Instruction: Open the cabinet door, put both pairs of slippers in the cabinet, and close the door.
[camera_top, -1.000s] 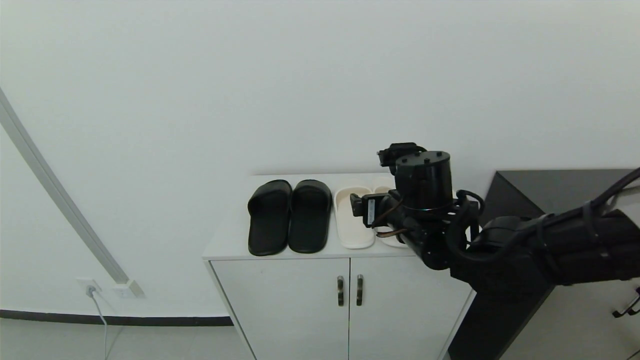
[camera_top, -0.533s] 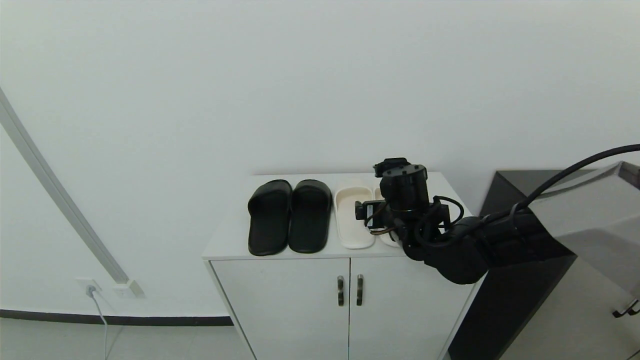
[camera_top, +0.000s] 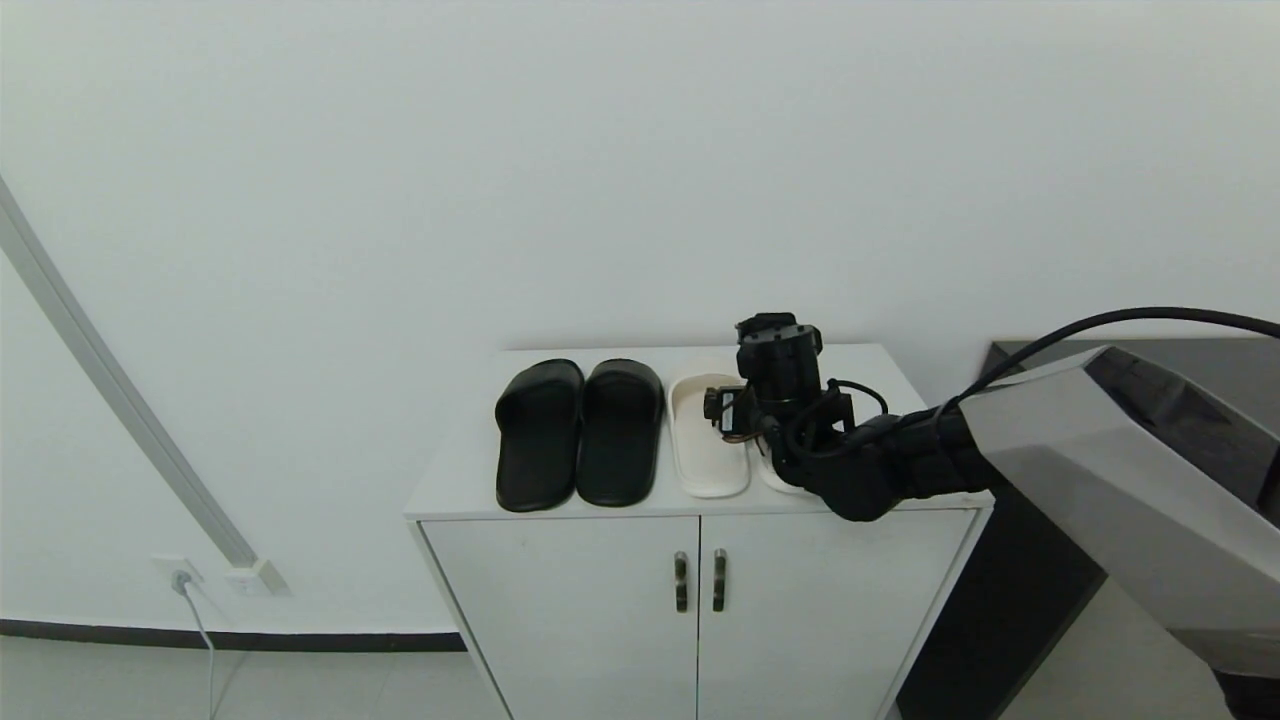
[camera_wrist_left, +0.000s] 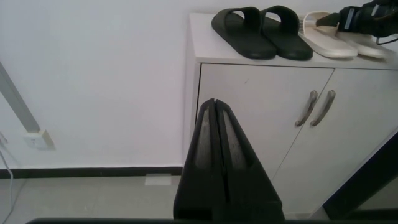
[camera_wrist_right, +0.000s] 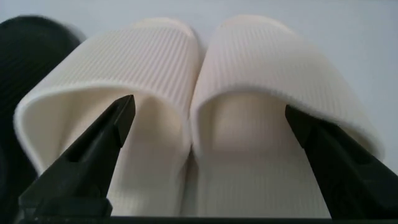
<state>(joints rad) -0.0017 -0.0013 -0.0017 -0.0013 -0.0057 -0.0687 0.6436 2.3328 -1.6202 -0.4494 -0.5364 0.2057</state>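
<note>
White slippers (camera_wrist_right: 149, 68) before right gripper (camera_wrist_right: 209, 109), fingers spread (cabinet (camera_top: 600, 600) closed).

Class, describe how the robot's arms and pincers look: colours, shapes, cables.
The right arm is black near the wrist with a silver-grey shell behind, and black cables loop along it. The right pincer has black wedge-shaped fingers. The left pincer has two long, flat black fingers tapering to a tip.

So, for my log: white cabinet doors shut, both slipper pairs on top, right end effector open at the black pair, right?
No: the right end effector is open at the cream ribbed rubber slippers, not the black slides; the right wrist view shows it. The rest holds.
</note>
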